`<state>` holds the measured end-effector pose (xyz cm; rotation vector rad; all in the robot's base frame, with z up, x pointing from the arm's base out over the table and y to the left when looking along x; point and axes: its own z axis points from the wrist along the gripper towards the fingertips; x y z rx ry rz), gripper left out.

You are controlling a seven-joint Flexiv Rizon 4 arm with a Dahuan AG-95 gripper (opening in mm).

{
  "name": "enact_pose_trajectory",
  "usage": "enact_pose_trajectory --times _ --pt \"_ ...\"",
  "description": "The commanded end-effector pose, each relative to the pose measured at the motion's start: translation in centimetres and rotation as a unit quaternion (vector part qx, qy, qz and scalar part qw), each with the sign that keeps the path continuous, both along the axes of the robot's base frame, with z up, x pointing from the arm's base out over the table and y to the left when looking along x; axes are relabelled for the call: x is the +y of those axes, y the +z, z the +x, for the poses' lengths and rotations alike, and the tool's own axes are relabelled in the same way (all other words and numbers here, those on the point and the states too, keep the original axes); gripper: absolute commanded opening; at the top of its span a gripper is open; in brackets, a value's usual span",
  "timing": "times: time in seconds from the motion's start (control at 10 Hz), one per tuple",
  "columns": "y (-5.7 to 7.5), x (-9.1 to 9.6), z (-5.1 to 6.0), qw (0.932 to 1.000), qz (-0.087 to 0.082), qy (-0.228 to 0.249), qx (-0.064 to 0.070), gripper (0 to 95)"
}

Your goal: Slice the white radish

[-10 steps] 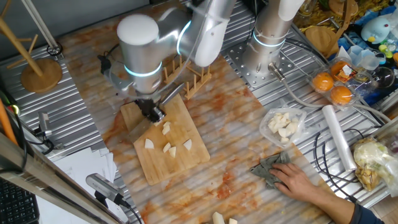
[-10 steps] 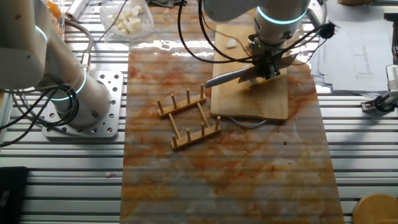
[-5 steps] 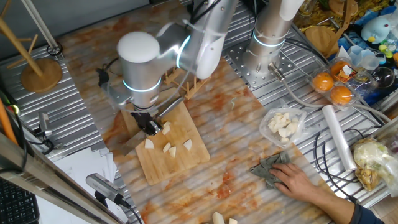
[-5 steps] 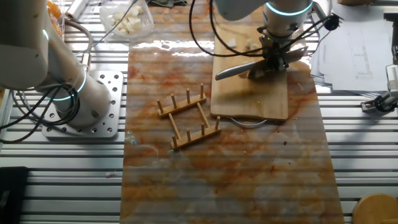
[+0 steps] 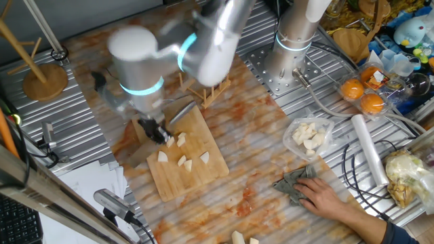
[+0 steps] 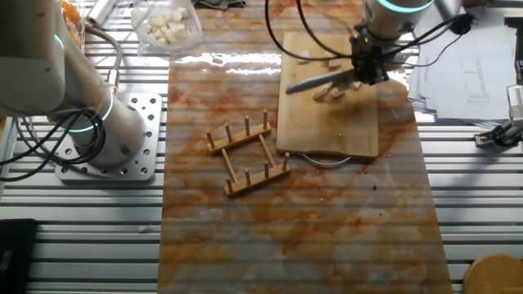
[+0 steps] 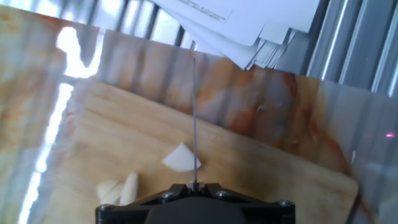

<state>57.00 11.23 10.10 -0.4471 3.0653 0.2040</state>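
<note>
Several cream-white radish chunks (image 5: 182,139) lie on the wooden cutting board (image 5: 210,177). My gripper (image 5: 154,130) is shut on a knife handle, and the blade (image 5: 180,114) hangs over the board's far end. In the other fixed view the gripper (image 6: 368,69) holds the blade (image 6: 310,82) just above chunks (image 6: 331,91) on the board (image 6: 331,131). In the hand view the blade (image 7: 194,118) shows edge-on as a thin line over one chunk (image 7: 180,159), with more pieces (image 7: 118,188) to its left. The gripper (image 7: 194,186) is blurred by motion.
A wooden peg rack (image 6: 248,153) lies beside the board. A clear container of whitish pieces (image 5: 308,135) stands at the right. A person's hand (image 5: 319,193) presses a grey cloth. A second arm's base (image 6: 98,122) and stacked papers (image 7: 249,25) flank the table.
My gripper has carried the knife along the board towards its far end and the papers, away from the peg rack. The chunks have stayed on the board.
</note>
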Motion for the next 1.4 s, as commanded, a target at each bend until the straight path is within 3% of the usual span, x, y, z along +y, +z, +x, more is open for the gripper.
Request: enact_pose_trajectory --times 0.1,1.4 --pt "0.76 0.44 0.06 0.9999 0.012 -0.005 0.01 0.0" --pt "0.73 0.5 0.06 0.9999 0.013 0.002 0.009 0.0"
